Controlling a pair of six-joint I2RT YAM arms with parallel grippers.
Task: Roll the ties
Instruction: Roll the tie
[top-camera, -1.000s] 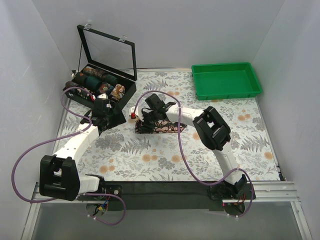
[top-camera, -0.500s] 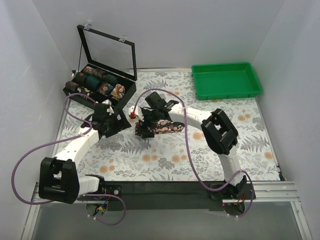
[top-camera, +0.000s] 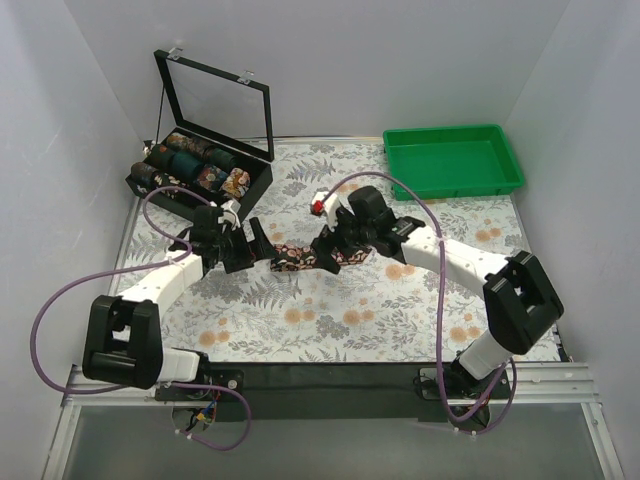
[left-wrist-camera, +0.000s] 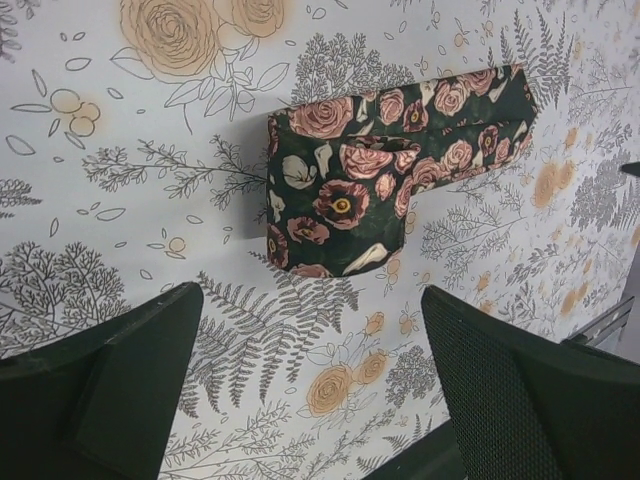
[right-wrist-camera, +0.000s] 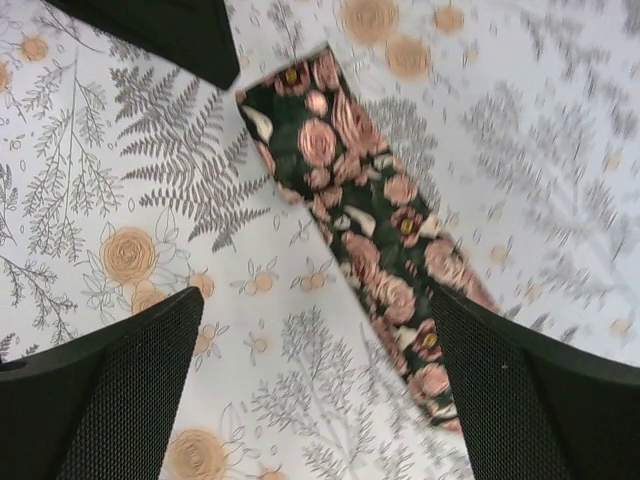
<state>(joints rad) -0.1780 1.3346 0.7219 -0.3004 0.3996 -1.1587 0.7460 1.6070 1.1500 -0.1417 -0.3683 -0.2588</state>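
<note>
One tie (top-camera: 298, 256), dark with pink roses, lies flat on the table between my two grippers. In the left wrist view the tie (left-wrist-camera: 395, 165) has its near end folded over or partly rolled. In the right wrist view the tie (right-wrist-camera: 365, 235) runs diagonally as a flat strip. My left gripper (top-camera: 256, 244) is open just left of the tie's end, and in its own view the left gripper (left-wrist-camera: 310, 400) holds nothing. My right gripper (top-camera: 327, 246) is open over the tie's right part, and in its own view the right gripper (right-wrist-camera: 320, 400) is empty. Several rolled ties (top-camera: 200, 168) sit in the box.
A black box (top-camera: 258, 182) with a raised clear lid stands at the back left. A green tray (top-camera: 452, 160) stands at the back right. A floral-print cover (top-camera: 300, 320) lies over the table. White walls close in three sides.
My right arm has swung to the right, its gripper now at the tie's right part. My left gripper has moved right, up to the tie's left end. The tie lies about as stretched out as before.
</note>
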